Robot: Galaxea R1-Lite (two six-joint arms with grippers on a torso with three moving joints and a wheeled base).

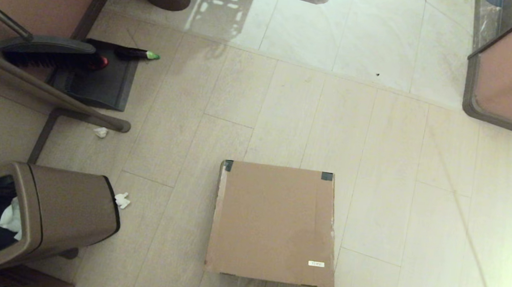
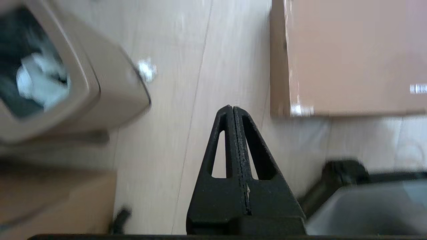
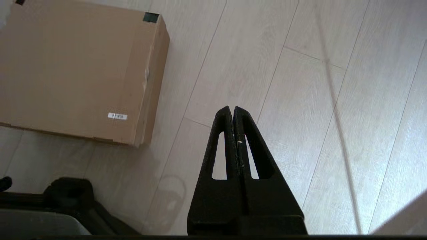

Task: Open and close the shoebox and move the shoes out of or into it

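The shoebox lies on the floor in front of me with its lid down flat, dark tape at its two far corners and a small white label near the front right. It also shows in the left wrist view and the right wrist view. The shoes are out of view. My left gripper hangs shut and empty over bare floor between the trash bin and the box. My right gripper is shut and empty above the floor to the right of the box. Neither arm shows in the head view.
A brown trash bin with white paper inside stands at the near left, paper scraps beside it. A broom and dustpan lie at the far left by a partition. Another partition stands at the far right. My base edges the wrist views.
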